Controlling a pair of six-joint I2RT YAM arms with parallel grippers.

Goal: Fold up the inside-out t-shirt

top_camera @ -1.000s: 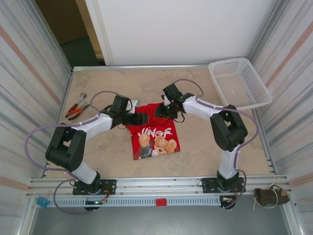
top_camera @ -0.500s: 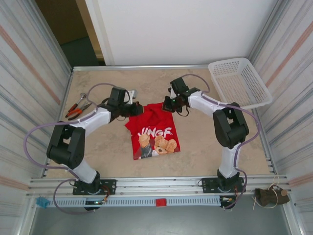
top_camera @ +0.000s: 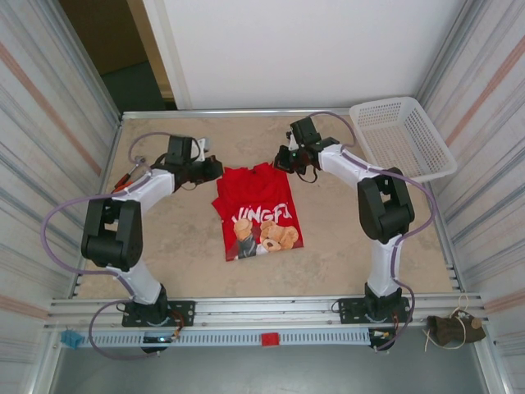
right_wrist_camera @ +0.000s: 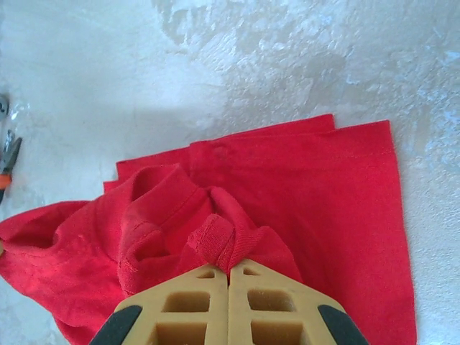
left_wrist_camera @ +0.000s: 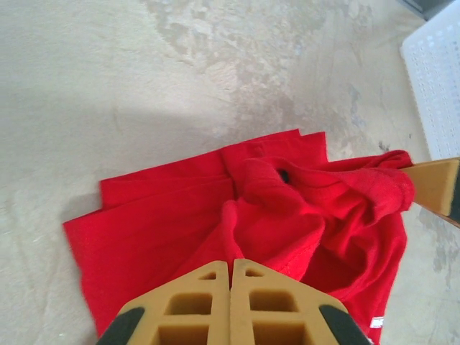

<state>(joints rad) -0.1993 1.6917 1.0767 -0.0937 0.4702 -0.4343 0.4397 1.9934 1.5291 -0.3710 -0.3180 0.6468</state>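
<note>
The red t-shirt (top_camera: 258, 212) lies in the middle of the table, its white lettering and bear print facing up. Its far edge is stretched between both grippers. My left gripper (top_camera: 215, 170) is at the shirt's far left corner, and in the left wrist view it (left_wrist_camera: 231, 262) is shut on a fold of the red cloth (left_wrist_camera: 287, 215). My right gripper (top_camera: 283, 162) is at the far right corner. In the right wrist view it (right_wrist_camera: 228, 269) pinches a ribbed hem fold of the shirt (right_wrist_camera: 215, 241). The cloth between the grippers is bunched and wrinkled.
A white mesh basket (top_camera: 400, 139) sits at the far right corner of the table. Pliers with orange handles (top_camera: 125, 179) lie at the far left, beside my left arm. Metal walls close in both sides, and a rail runs along the near edge.
Both grippers have moved toward the far side and apart, dragging the shirt's upper edge with them. The shirt now lies longer and flatter, with more of the print showing.
</note>
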